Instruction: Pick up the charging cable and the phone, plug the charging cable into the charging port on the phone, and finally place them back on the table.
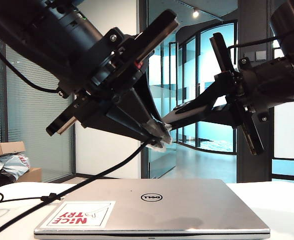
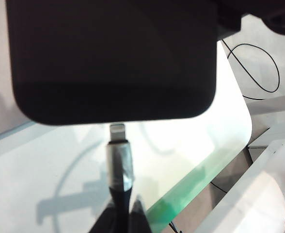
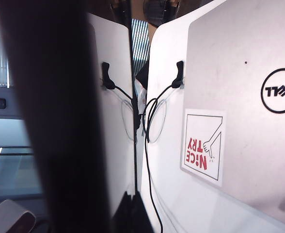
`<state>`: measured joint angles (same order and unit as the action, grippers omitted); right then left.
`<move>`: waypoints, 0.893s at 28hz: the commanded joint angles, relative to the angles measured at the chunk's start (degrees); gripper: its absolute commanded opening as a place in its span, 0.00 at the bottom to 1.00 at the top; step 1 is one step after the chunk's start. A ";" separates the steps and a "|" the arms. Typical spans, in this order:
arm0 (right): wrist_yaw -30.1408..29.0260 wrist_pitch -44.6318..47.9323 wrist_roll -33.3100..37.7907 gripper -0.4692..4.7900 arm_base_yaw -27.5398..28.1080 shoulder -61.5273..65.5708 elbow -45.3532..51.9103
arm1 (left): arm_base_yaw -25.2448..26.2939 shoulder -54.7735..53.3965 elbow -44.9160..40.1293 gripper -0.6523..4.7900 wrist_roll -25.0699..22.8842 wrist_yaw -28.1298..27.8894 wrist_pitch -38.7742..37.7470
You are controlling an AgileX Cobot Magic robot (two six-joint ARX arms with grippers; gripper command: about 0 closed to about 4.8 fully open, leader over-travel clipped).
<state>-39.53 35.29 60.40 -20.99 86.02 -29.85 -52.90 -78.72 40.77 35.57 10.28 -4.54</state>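
Above the desk [image 1: 282,200], the left tool [image 1: 159,137] is pinching the cable [image 2: 118,162], its plug nearing the phone [image 2: 113,58]. The right tool [image 1: 182,114] is clamping the phone. A slight misalignment could be jamming the plug against the edge.

Silver laptop [image 1: 187,210] lid: round "DELL" logo [image 1: 151,198] at centre, also readable in the right wrist view [image 3: 279,91]; white sticker [image 1: 78,215] at the lid corner reads "NICE TRY" in red, beside a small hand drawing; no other readable text.
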 commanded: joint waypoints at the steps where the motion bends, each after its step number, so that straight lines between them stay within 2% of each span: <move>1: -0.22 2.71 -0.39 0.08 -0.15 -0.44 -0.35 | -0.07 0.17 0.09 0.11 -0.44 -0.11 0.35; 25: -1.11 4.20 0.02 0.08 -0.33 0.94 -0.37 | -0.07 0.17 0.09 0.11 -0.42 -0.11 0.35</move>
<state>-39.72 37.04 60.49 -21.23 87.46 -29.85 -52.90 -78.72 40.77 35.55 10.28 -4.54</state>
